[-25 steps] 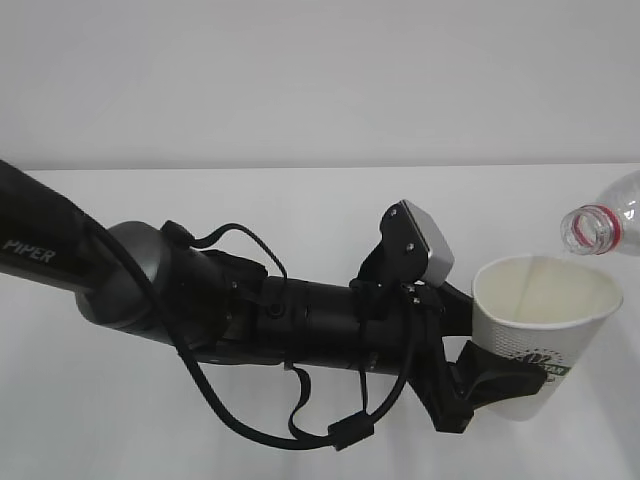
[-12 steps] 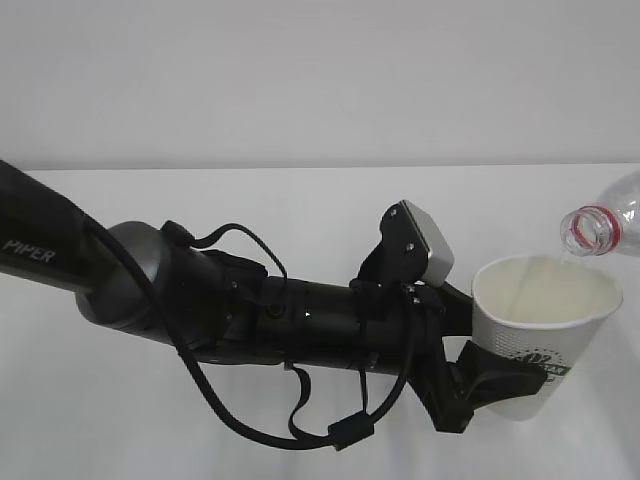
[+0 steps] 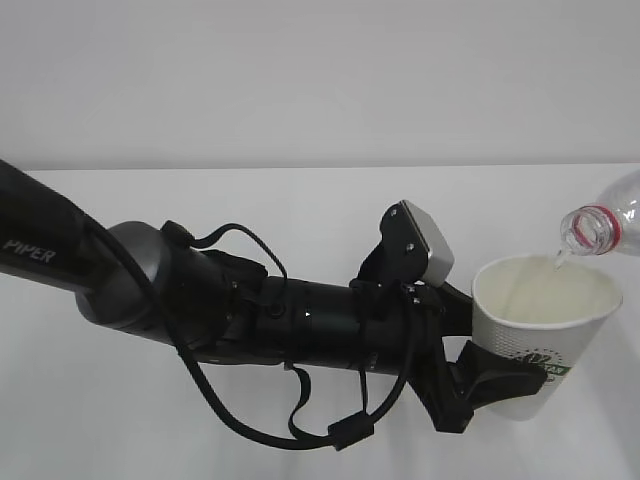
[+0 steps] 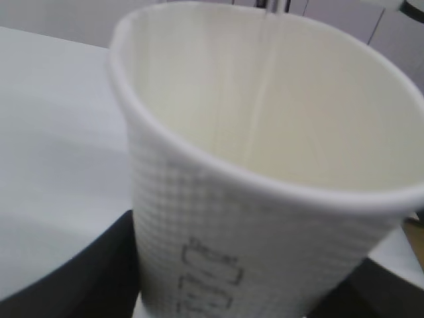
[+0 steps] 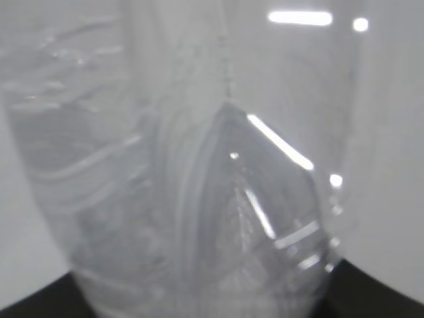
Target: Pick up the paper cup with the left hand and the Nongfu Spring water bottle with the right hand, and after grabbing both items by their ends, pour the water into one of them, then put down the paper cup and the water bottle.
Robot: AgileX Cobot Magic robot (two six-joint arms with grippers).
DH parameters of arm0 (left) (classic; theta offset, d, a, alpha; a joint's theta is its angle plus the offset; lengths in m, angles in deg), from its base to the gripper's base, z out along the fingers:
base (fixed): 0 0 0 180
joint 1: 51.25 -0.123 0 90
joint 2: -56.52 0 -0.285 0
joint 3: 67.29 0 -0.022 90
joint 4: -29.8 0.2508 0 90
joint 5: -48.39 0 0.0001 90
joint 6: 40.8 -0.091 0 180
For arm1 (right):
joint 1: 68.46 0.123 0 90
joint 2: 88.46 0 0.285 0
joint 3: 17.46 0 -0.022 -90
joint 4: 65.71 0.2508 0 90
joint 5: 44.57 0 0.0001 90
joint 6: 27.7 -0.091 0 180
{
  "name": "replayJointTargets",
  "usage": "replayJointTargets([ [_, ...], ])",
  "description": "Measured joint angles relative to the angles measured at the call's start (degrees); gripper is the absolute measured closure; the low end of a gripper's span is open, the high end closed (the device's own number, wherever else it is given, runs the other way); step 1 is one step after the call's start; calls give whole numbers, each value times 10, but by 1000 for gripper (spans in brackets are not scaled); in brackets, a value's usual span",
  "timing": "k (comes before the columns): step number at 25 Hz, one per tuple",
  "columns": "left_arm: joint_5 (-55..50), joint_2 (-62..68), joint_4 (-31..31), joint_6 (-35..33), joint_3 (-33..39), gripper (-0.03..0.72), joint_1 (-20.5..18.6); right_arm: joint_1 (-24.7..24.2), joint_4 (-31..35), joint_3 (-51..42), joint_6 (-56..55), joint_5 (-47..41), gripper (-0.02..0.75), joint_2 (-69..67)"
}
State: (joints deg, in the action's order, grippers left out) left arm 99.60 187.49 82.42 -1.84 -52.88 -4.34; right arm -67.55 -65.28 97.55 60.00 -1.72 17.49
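Left hand: jaws spread partway, clamped around the lower body of the paper cup, which sits upright at the right of the scene, raised off the table. Right hand is hidden behind the water bottle filling its wrist view; dark jaw tips sit at both lower corners, so it pinches the bottle's wide body. Bottle is tipped, open mouth with red ring just above the cup's far rim, thin stream of water falling in. Cup: white, fine grid-embossed, rolled lip, green logo. Bottle: clear, ribbed, creased plastic. Table plain white, matte; pale blank wall behind.
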Motion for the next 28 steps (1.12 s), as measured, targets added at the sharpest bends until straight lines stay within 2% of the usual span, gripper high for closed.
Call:
replayJointTargets([
  [28,0,0,0,0,0,200,0,0,1,0,11,1,360,0],
])
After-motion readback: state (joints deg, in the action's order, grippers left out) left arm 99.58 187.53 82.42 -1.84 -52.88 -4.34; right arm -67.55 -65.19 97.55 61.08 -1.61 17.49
